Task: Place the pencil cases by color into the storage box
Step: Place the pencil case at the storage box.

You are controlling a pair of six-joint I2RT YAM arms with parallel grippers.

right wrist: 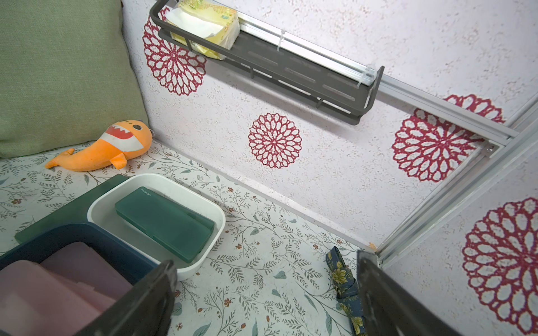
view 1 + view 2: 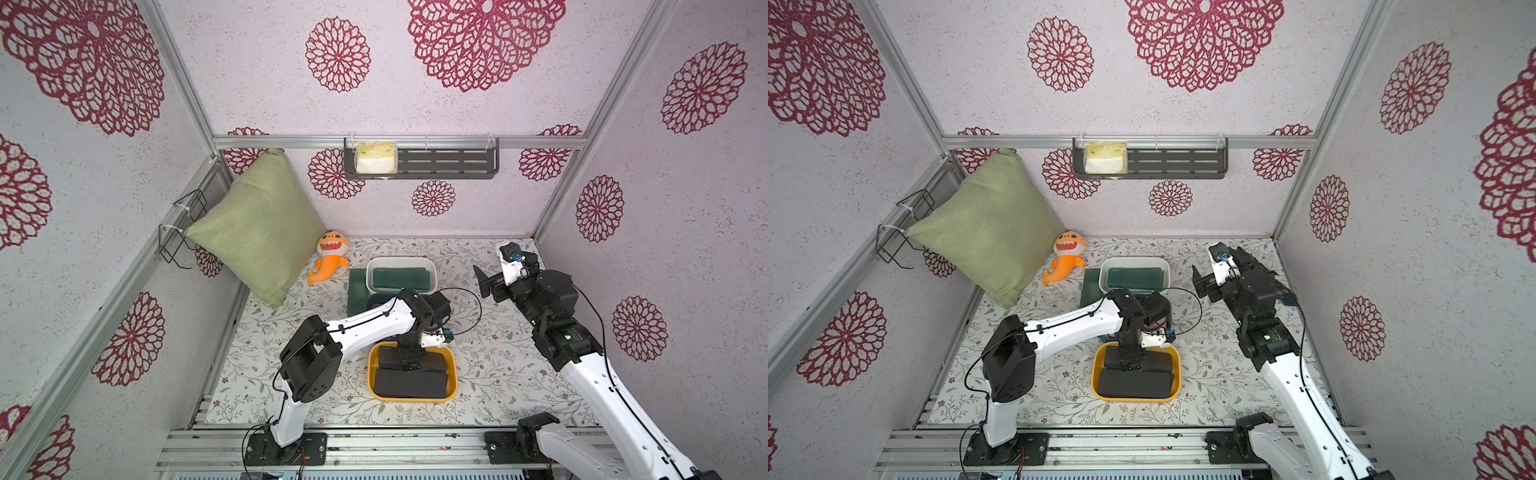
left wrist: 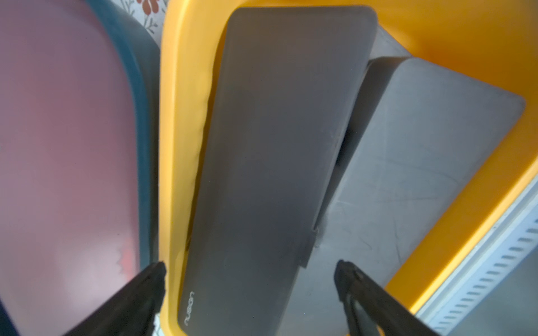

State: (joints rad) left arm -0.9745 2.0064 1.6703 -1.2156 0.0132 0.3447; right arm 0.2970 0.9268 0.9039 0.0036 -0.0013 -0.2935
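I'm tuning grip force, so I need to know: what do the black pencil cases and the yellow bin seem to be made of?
Black pencil cases: probably hard plastic with a matte finish; the faces are flat and rigid with faint scratches and a printed logo.
Yellow bin: likely moulded plastic, smooth and slightly glossy; its rounded rim shows soft highlights.

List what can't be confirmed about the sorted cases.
- Blue bin: left arm covers most of it in both top views; right wrist view's edge and right hand cut off the pink cases; no count.
- Yellow bin: left hand overlaps the black cases in both top views; stack depth unclear.
- White bin: anything under the top green case is hidden.
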